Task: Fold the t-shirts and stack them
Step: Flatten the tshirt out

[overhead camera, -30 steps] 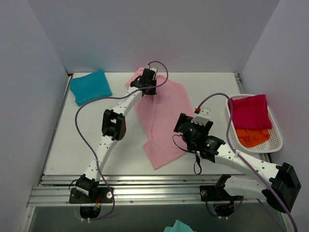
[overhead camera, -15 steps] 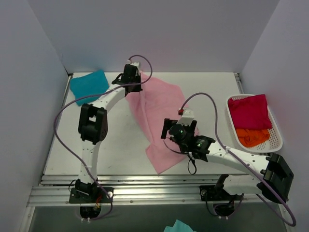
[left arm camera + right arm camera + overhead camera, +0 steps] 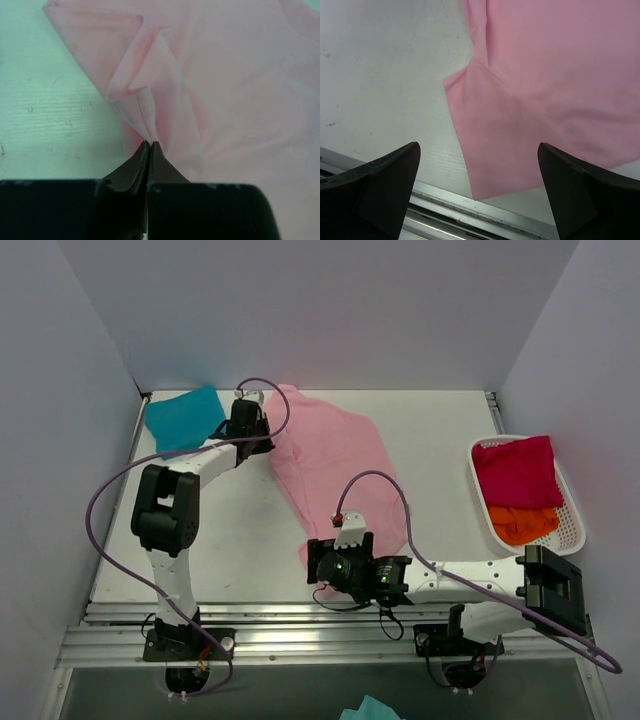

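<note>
A large light pink t-shirt (image 3: 335, 465) lies spread across the middle of the table. My left gripper (image 3: 262, 438) is shut on a pinched fold at its far left edge (image 3: 150, 132), the cloth bunching up from the tips. My right gripper (image 3: 322, 565) hangs open over the near corner of the pink t-shirt (image 3: 520, 125), with nothing between its fingers (image 3: 390, 175). A folded teal-blue t-shirt (image 3: 184, 418) rests at the far left corner. The magenta-red t-shirt (image 3: 518, 470) and the orange t-shirt (image 3: 522, 523) sit in the basket.
A white slotted basket (image 3: 569, 530) stands at the right edge of the table. The metal rail of the table's near edge (image 3: 485, 215) runs just below the pink cloth's corner. Purple cables (image 3: 120, 490) loop off both arms.
My left gripper has dragged the pink t-shirt's far edge to the left, toward the teal one. My right arm has swung down and left to the shirt's near corner.
</note>
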Controlling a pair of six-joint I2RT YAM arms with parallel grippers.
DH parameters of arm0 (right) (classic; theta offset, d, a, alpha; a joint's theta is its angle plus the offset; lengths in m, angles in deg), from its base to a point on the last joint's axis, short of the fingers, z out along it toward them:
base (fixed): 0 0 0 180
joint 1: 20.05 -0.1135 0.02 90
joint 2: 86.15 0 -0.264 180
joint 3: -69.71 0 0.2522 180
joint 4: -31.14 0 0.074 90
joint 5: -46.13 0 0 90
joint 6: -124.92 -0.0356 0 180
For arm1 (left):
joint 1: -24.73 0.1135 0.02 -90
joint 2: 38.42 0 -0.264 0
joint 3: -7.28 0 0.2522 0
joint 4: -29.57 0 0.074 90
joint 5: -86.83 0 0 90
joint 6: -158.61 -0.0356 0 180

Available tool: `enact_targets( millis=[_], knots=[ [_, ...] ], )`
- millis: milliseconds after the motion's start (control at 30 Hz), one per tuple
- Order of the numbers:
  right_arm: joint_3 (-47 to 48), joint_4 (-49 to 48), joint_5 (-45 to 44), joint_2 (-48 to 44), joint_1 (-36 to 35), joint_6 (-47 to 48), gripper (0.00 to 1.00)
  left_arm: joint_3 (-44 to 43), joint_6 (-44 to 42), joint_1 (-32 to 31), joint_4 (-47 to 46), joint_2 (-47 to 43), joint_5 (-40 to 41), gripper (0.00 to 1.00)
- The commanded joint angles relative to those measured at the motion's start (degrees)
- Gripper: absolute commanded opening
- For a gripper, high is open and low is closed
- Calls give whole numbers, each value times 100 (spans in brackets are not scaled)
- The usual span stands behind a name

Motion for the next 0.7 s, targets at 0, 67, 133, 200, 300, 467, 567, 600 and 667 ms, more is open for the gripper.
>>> enact_targets(
  millis=[0, 67, 133, 200, 300, 467, 567, 600, 667],
  knots=[
    [-161, 373, -302, 174, -349, -687, 100, 324, 189, -12, -584, -412, -86, 2],
    [-127, 539, -389, 315, -542, -959, 100, 509, 241, -21, -804, -447, -86, 2],
    [-56, 707, -512, 552, -868, -1301, 100, 615, 259, -21, -900, -474, -86, 2],
    [14, 927, -627, 780, -1035, -1513, 100, 764, 303, -30, -962, -509, -86, 2],
    [-38, 884, -636, 1017, -1229, -1751, 100, 948, 329, -30, -1059, -561, -244, 2],
    [-109, 568, -619, 1343, -1247, -1795, 100, 1116, 329, -39, -1147, -632, -245, 2],
    [5, 593, -715, 1537, -1238, -1760, 100, 1169, 303, -39, -1156, -685, -245, 2],
    [49, 628, -741, 1607, -1246, -1725, 100, 1178, 294, -39, -1156, -693, -245, 2],
    [225, 847, -873, 1651, -1255, -1742, 100, 1169, 285, -39, -1156, -676, -245, 2]
  ],
)
